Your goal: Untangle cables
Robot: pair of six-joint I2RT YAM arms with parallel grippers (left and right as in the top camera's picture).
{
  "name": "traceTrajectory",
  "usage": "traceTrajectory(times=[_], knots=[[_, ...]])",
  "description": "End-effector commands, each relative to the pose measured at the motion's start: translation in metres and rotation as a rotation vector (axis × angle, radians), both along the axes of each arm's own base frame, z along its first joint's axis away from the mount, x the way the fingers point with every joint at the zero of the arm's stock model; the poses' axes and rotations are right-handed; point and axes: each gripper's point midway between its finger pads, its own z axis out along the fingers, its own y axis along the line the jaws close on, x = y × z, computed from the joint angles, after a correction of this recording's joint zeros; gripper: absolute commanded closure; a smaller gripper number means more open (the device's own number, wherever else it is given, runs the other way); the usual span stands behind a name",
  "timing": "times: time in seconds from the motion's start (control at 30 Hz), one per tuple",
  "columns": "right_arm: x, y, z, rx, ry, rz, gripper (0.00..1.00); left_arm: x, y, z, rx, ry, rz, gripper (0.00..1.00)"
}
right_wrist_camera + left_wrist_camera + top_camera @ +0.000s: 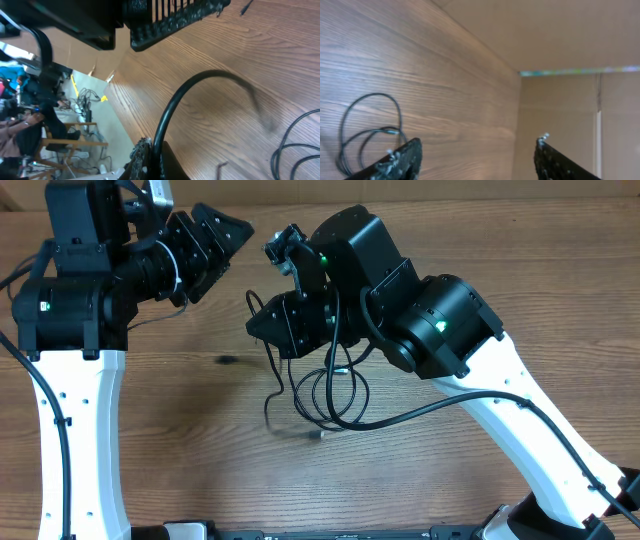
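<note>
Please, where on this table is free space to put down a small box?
Free: the bare table in front, between the left arm and the cables; also the far right corner behind the right arm. Crowded: the middle, where the cables loop by the right end effector.

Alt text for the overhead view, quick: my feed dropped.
The right gripper, shut near mid-table, has one of the thin black cables trailing from its tip into loose loops on the wooden table. The left gripper is open at the picture's upper left, holding nothing.
</note>
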Motion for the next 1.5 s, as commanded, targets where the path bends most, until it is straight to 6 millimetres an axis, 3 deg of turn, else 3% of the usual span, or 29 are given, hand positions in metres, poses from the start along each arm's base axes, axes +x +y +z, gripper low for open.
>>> traceTrajectory(times=[0.0,0.1,0.2,0.57,0.73,0.87,1.1,1.23,1.47], knots=[[-0.004,0.003,0.01,0.04,0.018,0.007,0.96,-0.005,-0.002,0.004,0.081,-0.095,-0.095,0.38],[-0.002,0.002,0.01,0.037,0.015,0.0,0.96,-0.014,-0.014,0.009,0.022,-0.099,-0.168,0.46],[0.004,-0.002,0.009,0.026,0.002,-0.024,0.96,-0.02,-0.019,0.009,-0.011,-0.074,-0.19,0.64],[0.04,-0.02,0.001,-0.069,-0.098,-0.213,0.96,-0.026,-0.018,0.0,-0.032,0.008,-0.162,0.7],[0.038,-0.013,0.008,-0.028,-0.105,-0.192,0.96,-0.029,-0.019,-0.001,-0.046,0.029,-0.165,0.7],[0.031,-0.004,0.017,0.029,-0.086,-0.144,0.96,-0.036,-0.028,0.006,-0.156,0.098,-0.168,0.66],[0.028,-0.004,0.015,0.024,-0.068,-0.134,0.96,-0.037,-0.031,0.01,-0.186,0.102,-0.179,0.65],[0.028,-0.004,0.015,0.024,-0.068,-0.134,0.96,-0.038,-0.031,0.01,-0.19,0.103,-0.184,0.8],[0.023,-0.001,0.017,0.044,-0.059,-0.106,0.96,-0.038,-0.031,0.01,-0.19,0.103,-0.184,0.95]])
